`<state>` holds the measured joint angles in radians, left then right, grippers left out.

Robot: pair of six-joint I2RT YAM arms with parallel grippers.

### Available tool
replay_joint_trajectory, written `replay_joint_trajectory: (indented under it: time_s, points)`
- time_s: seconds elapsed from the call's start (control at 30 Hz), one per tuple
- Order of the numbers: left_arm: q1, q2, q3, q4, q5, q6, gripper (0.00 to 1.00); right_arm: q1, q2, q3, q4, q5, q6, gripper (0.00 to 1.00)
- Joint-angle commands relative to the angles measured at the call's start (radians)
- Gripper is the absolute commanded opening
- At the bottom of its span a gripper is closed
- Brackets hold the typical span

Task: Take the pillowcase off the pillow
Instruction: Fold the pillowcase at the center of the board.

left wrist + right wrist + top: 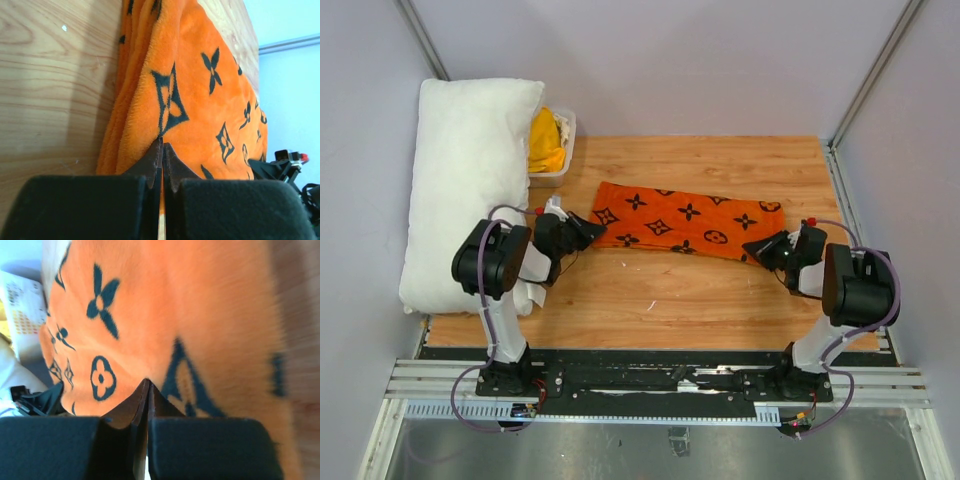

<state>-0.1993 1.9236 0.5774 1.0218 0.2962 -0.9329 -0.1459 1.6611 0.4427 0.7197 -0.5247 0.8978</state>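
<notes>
The orange pillowcase with black flower motifs lies flat and empty across the middle of the wooden table. Apart from it, the plump white pillow lies bare along the left edge. My left gripper is shut, with its tips at the pillowcase's left end. In the left wrist view the closed left gripper meets over the fleece of the pillowcase, with a fold pinched between the fingers. My right gripper is shut at the right end; in the right wrist view this gripper touches the pillowcase.
A clear bin holding a plain yellow cloth stands at the back left beside the pillow. Grey walls close in the table on three sides. The arm bases sit on a rail along the near edge.
</notes>
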Motion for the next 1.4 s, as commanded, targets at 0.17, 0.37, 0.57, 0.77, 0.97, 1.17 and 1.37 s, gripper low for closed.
replay_joint_trajectory:
  time_s: [0.17, 0.37, 0.57, 0.77, 0.97, 1.17, 1.37]
  points:
    - [0.050, -0.043, -0.029, 0.002, -0.079, 0.011, 0.00, -0.123, 0.172, -0.071, 0.322, -0.071, 0.135, 0.01]
    - [0.049, -0.229, 0.106, -0.272, -0.129, 0.208, 0.00, -0.108, 0.045, -0.063, 0.275, -0.041, 0.103, 0.12]
    - [0.060, -0.279, 0.317, -0.661, -0.305, 0.435, 0.58, -0.053, -0.226, -0.008, 0.044, 0.039, -0.009, 0.94]
    - [0.097, -0.176, 0.433, -0.819, -0.066, 0.474, 0.87, 0.043, -0.495, 0.097, -0.278, 0.201, -0.185, 0.99]
    - [0.109, -0.092, 0.470, -0.914, 0.047, 0.486, 0.89, 0.049, -0.581, 0.111, -0.335, 0.196, -0.199, 0.98]
    - [0.133, -0.001, 0.446, -0.865, 0.290, 0.437, 0.99, 0.051, -0.582, 0.101, -0.313, 0.160, -0.189, 0.98]
    - [0.143, 0.059, 0.395, -0.785, 0.420, 0.371, 0.99, 0.051, -0.583, 0.091, -0.293, 0.136, -0.172, 0.99]
